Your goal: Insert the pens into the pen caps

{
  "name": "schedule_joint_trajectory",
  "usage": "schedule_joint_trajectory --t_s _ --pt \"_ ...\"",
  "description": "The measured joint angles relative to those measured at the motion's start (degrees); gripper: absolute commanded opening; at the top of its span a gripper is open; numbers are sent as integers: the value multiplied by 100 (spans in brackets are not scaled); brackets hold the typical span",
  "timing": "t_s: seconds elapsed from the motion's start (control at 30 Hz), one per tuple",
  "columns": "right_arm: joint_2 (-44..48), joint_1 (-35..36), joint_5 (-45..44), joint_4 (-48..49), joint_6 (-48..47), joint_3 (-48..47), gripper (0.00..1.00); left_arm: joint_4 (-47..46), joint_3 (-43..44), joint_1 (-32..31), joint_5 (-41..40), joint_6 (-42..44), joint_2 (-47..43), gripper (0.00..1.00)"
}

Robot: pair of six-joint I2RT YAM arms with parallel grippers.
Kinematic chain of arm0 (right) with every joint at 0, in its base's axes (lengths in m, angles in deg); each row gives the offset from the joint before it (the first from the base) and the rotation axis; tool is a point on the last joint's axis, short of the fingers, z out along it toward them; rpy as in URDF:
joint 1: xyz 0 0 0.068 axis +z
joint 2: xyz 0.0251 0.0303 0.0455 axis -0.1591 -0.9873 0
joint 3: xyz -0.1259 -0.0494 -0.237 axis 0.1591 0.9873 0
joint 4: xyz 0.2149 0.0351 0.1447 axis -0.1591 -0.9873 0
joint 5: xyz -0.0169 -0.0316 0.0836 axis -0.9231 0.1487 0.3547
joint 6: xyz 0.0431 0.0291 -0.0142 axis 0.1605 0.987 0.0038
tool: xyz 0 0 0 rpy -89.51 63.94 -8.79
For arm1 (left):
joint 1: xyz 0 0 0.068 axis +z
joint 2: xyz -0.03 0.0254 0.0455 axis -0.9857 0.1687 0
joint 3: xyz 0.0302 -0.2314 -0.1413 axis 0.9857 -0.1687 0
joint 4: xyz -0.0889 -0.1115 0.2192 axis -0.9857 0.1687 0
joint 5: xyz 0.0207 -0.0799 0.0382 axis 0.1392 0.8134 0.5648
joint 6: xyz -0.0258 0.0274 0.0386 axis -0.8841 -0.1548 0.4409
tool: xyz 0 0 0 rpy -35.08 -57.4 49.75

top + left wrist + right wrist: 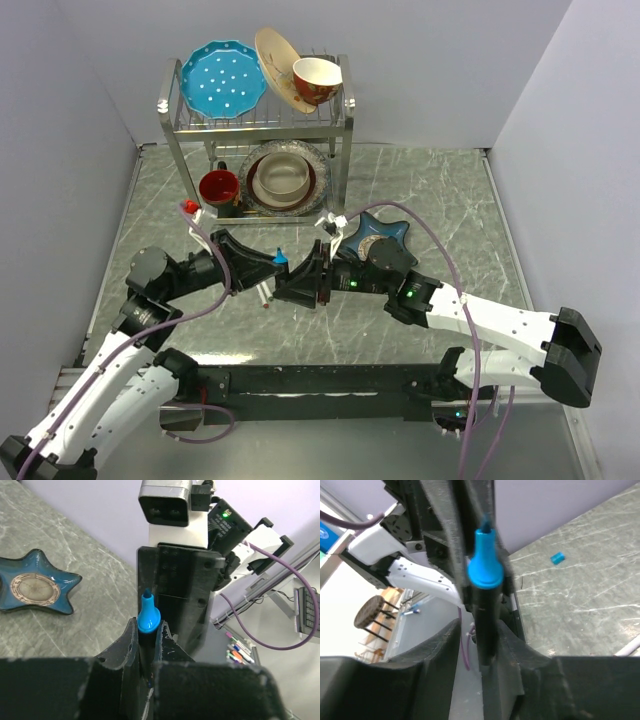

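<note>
Soft, even light from overhead keeps the top view bright, with only faint shadows under the arms on the grey marbled surface point(440, 200) and a pale glare patch near their bases. In the wrist views the black left gripper point(148, 630) and black right gripper point(480, 627) loom dark and out of focus up close. The dark marker with a blue tip point(484, 575) is blurred soft in the right one.
</note>
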Motion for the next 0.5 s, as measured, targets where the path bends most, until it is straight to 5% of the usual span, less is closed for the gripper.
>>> schedule_joint_trajectory --t_s 0.03,0.07,0.13,0.17,0.27,0.37,0.5 --pt "2 0 -15 -7 -35 0 5 4 11 -2 22 -2 -2 1" --pt "2 -7 -33 -37 -31 0 0 7 35 -13 57 -2 -4 4" --pt "2 -28 11 -17 -33 0 0 37 70 -17 83 -17 11 28" --pt "7 -26 24 -17 -42 0 0 79 92 -17 81 -17 20 53" --pt "22 -42 22 -7 -9 7 0 254 190 -20 -103 35 81 74" --pt "151 -74 -68 -39 20 72 0 608 297 -17 -743 -57 116 90" --pt "468 -256 -323 -179 85 302 0 1458 562 -44 -2059 -404 136 86"
